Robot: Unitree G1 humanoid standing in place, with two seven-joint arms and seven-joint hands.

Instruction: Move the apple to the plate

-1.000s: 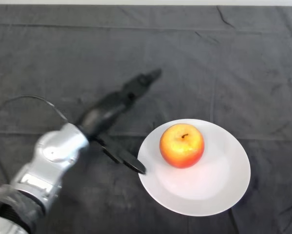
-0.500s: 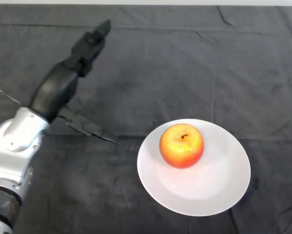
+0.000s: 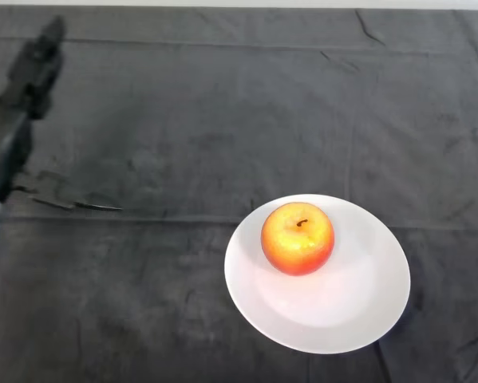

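Soft, even light fell from above; the white plate (image 3: 358,319) shone bright, the apple (image 3: 297,238) cast a faint shadow, the cloth (image 3: 223,104) stayed dim.

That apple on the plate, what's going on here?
Nothing is holding the apple; it sits upright on the white plate, on the dark cloth. The robot's left hand is far off at the left edge, fingers straight and empty. From how things lie, the apple already looks delivered.

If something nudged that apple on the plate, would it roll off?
Probably it would roll a bit: the apple is round and smooth. It sits stem-up on the white plate, whose raised rim might stop a gentle roll. Its glossy skin looks slippery.
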